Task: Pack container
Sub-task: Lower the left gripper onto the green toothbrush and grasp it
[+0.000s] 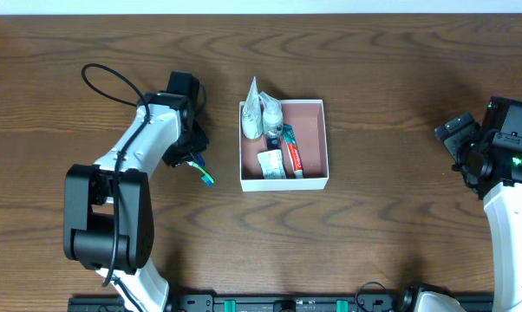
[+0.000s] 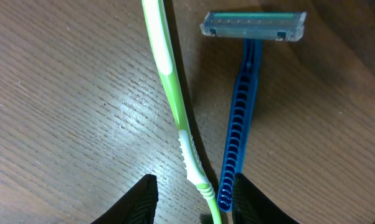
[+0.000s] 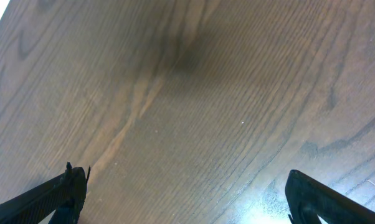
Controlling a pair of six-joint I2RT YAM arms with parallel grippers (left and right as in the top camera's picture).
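My left claw (image 2: 194,186), partly open, straddled the neck of a green toothbrush (image 2: 169,81) and handle end of a blue razor (image 2: 240,118), both lying lengthwise ahead; the container (image 1: 311,130) sat to its right.

Toiletries (image 1: 274,143) in container (image 1: 309,126); toothbrush (image 2: 175,106) beside razor (image 2: 240,124), on table (image 1: 400,243) left of container

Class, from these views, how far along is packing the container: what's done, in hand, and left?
Done: a toothpaste tube, a white bottle and other toiletries lie in the container. In hand: the left tool, jaws apart, straddles the green toothbrush and blue razor on the table; neither is lifted. Left: both must go in; the right tool hangs open, idle.
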